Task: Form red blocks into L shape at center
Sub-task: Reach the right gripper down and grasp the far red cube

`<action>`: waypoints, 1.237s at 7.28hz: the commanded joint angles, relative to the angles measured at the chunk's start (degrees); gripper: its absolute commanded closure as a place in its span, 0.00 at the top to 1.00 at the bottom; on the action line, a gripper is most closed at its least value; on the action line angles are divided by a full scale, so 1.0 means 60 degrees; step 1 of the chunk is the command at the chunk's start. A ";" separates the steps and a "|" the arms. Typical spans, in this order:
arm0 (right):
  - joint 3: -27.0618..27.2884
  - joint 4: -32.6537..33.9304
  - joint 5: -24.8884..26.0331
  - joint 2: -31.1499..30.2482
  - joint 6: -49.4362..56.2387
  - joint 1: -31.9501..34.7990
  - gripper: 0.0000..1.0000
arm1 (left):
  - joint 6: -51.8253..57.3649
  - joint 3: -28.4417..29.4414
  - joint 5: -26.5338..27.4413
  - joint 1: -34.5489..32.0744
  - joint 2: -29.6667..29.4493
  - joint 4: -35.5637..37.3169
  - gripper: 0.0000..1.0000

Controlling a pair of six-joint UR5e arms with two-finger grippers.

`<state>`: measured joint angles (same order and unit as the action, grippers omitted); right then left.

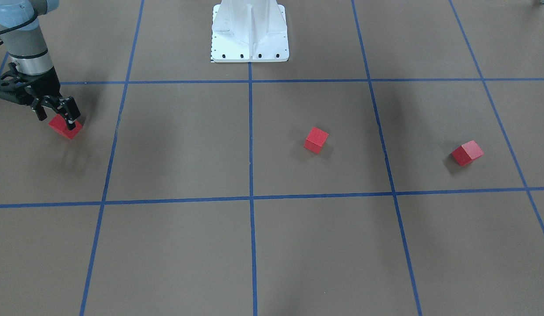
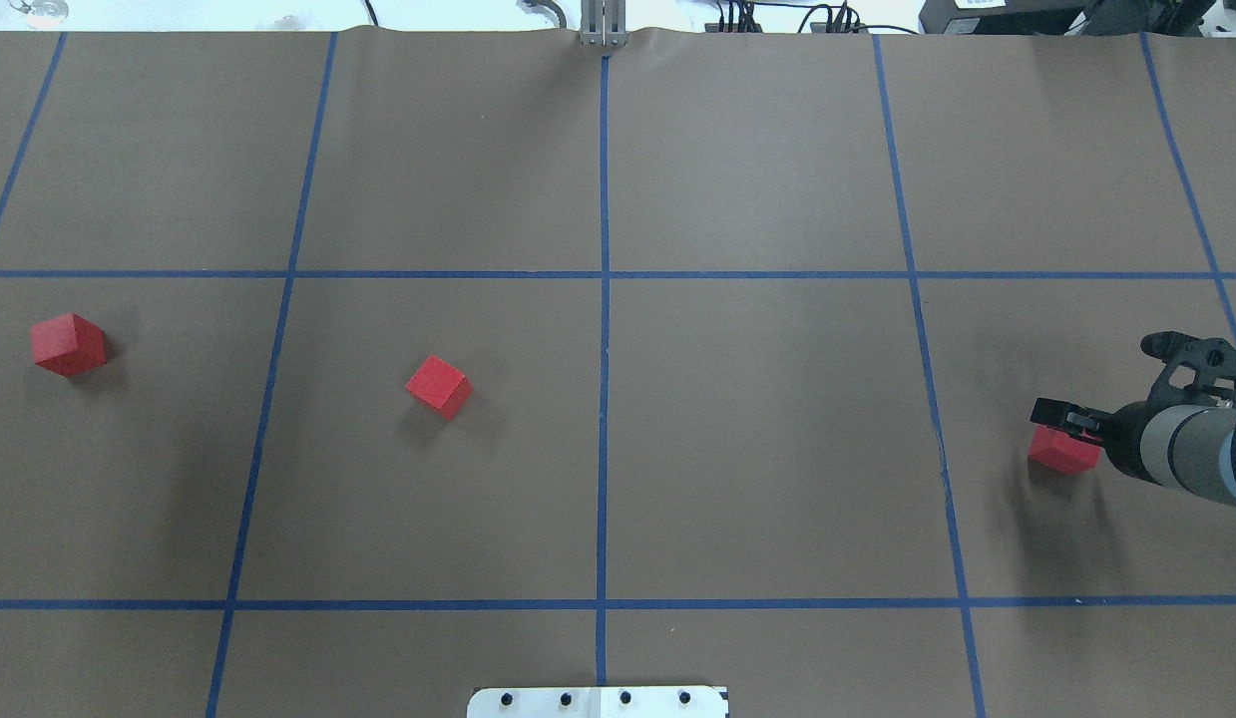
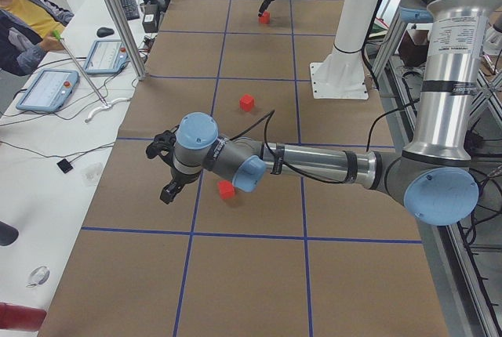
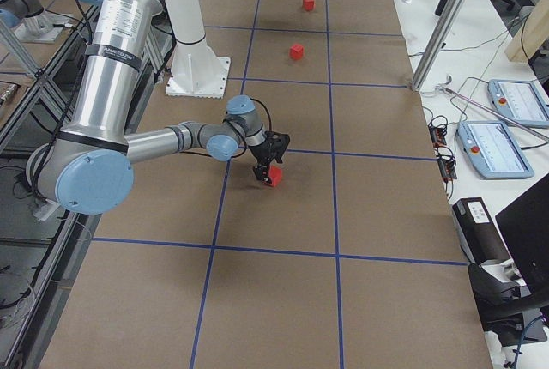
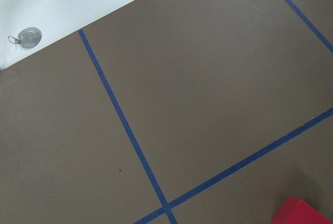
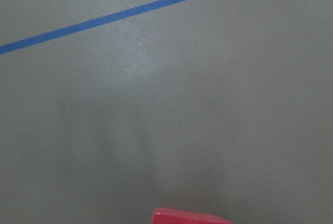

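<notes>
Three red blocks lie apart on the brown surface. My right gripper (image 1: pixel 56 117) is at the robot's far right, with its fingers on either side of one red block (image 1: pixel 66 128), also seen in the overhead view (image 2: pixel 1061 451); it is open, low at the surface. A second block (image 2: pixel 439 385) lies left of the center line (image 2: pixel 605 439). The third block (image 2: pixel 69 344) is at the far left. My left gripper (image 3: pixel 168 190) shows only in the exterior left view, beside the third block (image 3: pixel 227 189); I cannot tell whether it is open. A corner of that block (image 5: pixel 304 211) shows in the left wrist view.
The white robot base (image 1: pixel 250 33) stands at the table's robot side. Blue tape lines (image 2: pixel 598 274) form a grid. An operator (image 3: pixel 23 19) sits with tablets at a side table past the table's far edge.
</notes>
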<state>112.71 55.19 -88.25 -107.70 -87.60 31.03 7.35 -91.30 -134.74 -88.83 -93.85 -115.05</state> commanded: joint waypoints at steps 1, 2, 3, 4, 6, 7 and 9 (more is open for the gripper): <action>-0.0006 0.0029 0.0307 -0.0096 -0.0281 -0.0394 0.98 | 0.0006 -0.0003 0.0000 -0.0004 0.0070 0.0000 1.00; -0.0021 0.0029 0.0497 -0.0097 -0.0341 -0.0599 0.93 | 0.0006 -0.0004 0.0000 -0.0004 0.0070 -0.0015 1.00; -0.0007 0.0029 0.0513 -0.0097 -0.0458 -0.0688 0.73 | 0.0006 -0.0004 0.0000 -0.0004 0.0070 -0.0015 1.00; -0.0006 0.0029 0.0513 -0.0097 -0.0589 -0.0747 0.18 | 0.0006 -0.0004 0.0000 -0.0004 0.0085 -0.0015 1.00; 0.0037 0.0029 0.0732 -0.0054 -0.0562 -0.0835 0.00 | -0.0009 -0.0004 0.0000 -0.0004 0.0202 -0.0204 1.00; 0.0255 0.0029 0.0733 -0.0010 -0.0344 -0.0777 0.00 | -0.0009 -0.0004 0.0000 0.0010 0.0260 -0.0205 1.00; 0.0506 0.0029 0.0703 0.1124 0.2442 -0.0399 0.00 | -0.0009 0.0011 0.0000 0.0010 0.0275 -0.0205 1.00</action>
<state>115.02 55.37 -84.14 -105.65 -82.16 27.18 7.30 -91.29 -134.74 -88.81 -92.28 -116.24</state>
